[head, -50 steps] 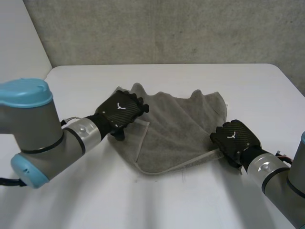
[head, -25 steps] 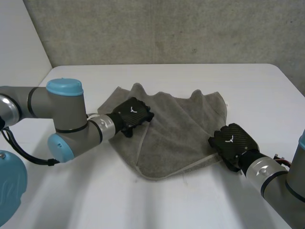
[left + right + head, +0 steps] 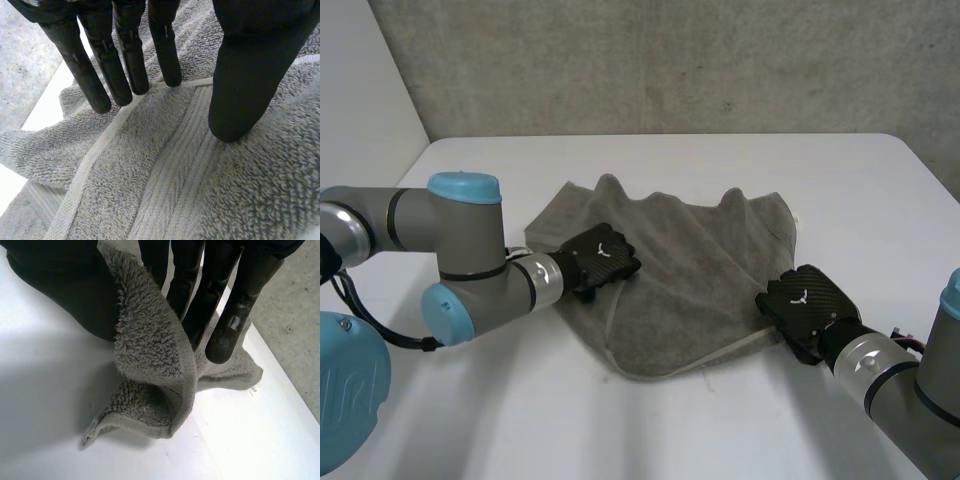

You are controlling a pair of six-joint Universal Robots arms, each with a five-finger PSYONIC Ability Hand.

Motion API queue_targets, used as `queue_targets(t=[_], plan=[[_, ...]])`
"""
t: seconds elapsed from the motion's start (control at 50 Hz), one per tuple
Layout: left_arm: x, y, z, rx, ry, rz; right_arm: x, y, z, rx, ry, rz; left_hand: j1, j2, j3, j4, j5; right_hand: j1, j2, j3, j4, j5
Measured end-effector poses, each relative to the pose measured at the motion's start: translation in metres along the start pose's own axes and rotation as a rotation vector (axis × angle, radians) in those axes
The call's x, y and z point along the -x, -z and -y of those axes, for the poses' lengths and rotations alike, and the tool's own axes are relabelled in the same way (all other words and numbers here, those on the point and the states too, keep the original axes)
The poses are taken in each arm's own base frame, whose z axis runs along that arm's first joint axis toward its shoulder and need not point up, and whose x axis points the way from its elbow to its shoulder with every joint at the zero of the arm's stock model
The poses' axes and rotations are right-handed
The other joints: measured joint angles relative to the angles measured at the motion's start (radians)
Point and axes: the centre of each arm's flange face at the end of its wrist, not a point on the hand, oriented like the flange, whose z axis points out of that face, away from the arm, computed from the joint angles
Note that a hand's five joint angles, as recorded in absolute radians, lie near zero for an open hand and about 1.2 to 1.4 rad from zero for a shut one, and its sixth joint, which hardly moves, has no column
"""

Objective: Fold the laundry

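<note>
Towel lay rumpled on bench; we saw left hand pressing its folded hem, fingers straight, right hand pinching the right edge. Risk, we judged: shallow pinch could slip if pulled, undoing the fold.

Left arm, grey joints with light-blue caps: elbow bent, forearm reaching inward toward the centre. Black left hand: palm down and set low. In the left wrist view its fingers are straight and close together, thumb held apart, all tips resting on the grey terry towel without gripping it.

Right arm: forearm angled inward from the near right side. Black right hand: back facing up. In the right wrist view its fingers are nearly straight and pinch a raised towel edge against the thumb.
</note>
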Motion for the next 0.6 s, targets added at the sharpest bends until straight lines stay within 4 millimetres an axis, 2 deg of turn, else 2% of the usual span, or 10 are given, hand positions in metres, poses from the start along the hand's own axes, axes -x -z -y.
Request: queue_targets(t=[0.08, 0.22, 0.38, 0.6], plan=[[0.0012, 0.0002, 0.0006, 0.000, -0.001, 0.005, 0.0006, -0.0002, -0.0007, 0.002, 0.000, 0.002, 0.142, 0.138, 0.132, 0.133, 0.142, 0.000, 0.000, 0.000, 0.000, 0.000], [0.0035, 0.0009, 0.0015, 0.004, -0.005, 0.016, 0.0011, -0.0003, -0.0012, 0.004, -0.001, 0.004, 0.212, 0.210, 0.210, 0.210, 0.221, 0.000, 0.000, 0.000, 0.000, 0.000], [0.0028, 0.0013, -0.0006, 0.023, -0.018, 0.026, 0.0010, -0.0001, -0.0015, 0.006, -0.001, 0.004, -0.125, -0.133, -0.132, -0.132, -0.122, 0.000, 0.000, 0.000, 0.000, 0.000], [-0.0013, 0.0019, -0.0012, 0.031, -0.057, 0.016, 0.0012, -0.0002, -0.0015, 0.007, -0.001, 0.004, -0.169, -0.173, -0.174, -0.177, -0.166, 0.000, 0.000, 0.000, 0.000, 0.000]])
